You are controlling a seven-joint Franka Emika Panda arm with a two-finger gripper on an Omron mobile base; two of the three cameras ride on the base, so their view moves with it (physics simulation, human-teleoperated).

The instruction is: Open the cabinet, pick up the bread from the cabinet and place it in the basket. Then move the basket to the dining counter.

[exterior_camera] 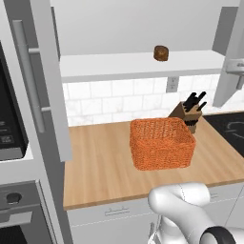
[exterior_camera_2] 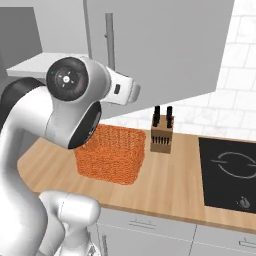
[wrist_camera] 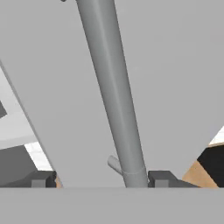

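Left base view first: both cabinet doors (exterior_camera: 47, 81) hang open, and the bread (exterior_camera: 161, 53) sits on the shelf (exterior_camera: 143, 64), up and off to one side of the tool. The basket (exterior_camera: 162, 143) is down on the worktop (exterior_camera: 100, 167), well below it, with a knife block (exterior_camera: 189, 113) just behind.

Right base view: the arm's wrist reaches up at the right-hand door (exterior_camera_2: 160, 50), close to its bar handle (exterior_camera_2: 109, 42).

Hand view: the tool (wrist_camera: 99, 179) has its fingers apart, one each side of the handle (wrist_camera: 116, 96), not squeezing it as far as I can tell.

Risk-wise, I'd say pulling away sideways could snag a finger on that bar and swing the door back. Heading for the bread, the door edge is also right in the way, so a careless reach could clip it.
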